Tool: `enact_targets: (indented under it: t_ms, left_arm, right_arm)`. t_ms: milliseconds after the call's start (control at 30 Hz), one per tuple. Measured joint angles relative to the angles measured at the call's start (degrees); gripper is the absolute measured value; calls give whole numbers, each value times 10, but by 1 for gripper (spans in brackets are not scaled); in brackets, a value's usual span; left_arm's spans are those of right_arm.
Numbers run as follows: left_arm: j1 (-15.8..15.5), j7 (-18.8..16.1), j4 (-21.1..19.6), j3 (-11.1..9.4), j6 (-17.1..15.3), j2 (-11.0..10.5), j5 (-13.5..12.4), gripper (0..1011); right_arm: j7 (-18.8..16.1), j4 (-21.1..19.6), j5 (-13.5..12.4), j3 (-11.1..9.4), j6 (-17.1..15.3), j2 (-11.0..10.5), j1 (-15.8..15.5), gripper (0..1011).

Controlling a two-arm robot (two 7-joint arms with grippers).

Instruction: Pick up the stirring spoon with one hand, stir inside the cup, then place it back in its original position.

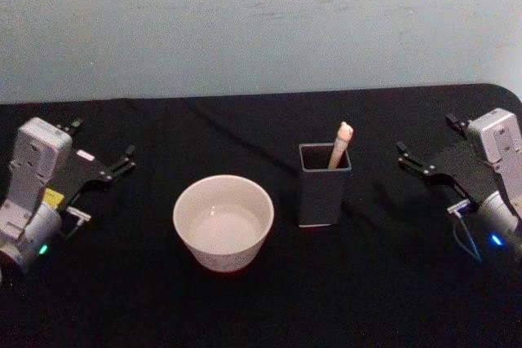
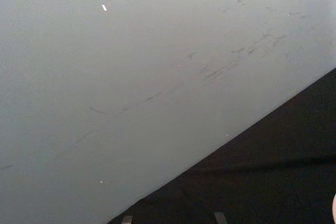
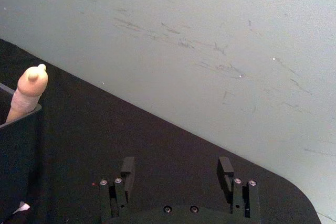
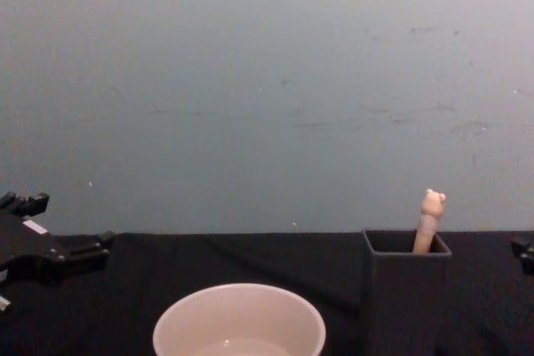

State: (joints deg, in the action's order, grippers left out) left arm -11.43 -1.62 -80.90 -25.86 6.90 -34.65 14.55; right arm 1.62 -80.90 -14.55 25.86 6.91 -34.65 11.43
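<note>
The left gripper hovers near the table's left edge with its black fingers spread wide, holding nothing and touching nothing. The right gripper hangs near the right edge, its jaws just as wide and also empty; the right wrist view shows its two fingertips well apart over the dark cloth. The stirring spoon stands in the dark grey holder, its pale handle leaning into the holder's far right corner with the little animal-head knob poking above the rim and its bowl hidden inside. The holder sits about mid-table, a little right of centre, and the cream cup stands just beside it on the left, nearer the front edge, not touching it. Black cloth covers the table, and a pale, scuffed grey-green wall rises behind its far edge.
</note>
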Motion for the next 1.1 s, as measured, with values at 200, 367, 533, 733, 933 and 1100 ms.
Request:
enact_targets:
  t_ms: [200,367,533,733,933,1100]
  left_arm:
    - [0,0,0,0,0,0,0,1001]
    - [0,0,0,0,0,0,0,1002]
    - [0,0,0,0,0,0,0,1001]
    - [0,0,0,0,0,0,0,1001]
    - [0,0,0,0,0,0,0,1001]
    - [0,0,0,0,0,0,0,1001]
  right_arm:
    - [0,0,0,0,0,0,0,1002]
    - [0,0,0,0,0,0,0,1002]
    - [0,0,0,0,0,0,0,1002]
    - [0,0,0,0,0,0,0,1002]
    - [0,0,0,0,0,0,0,1002]
    - [0,0,0,0,0,0,0,1000]
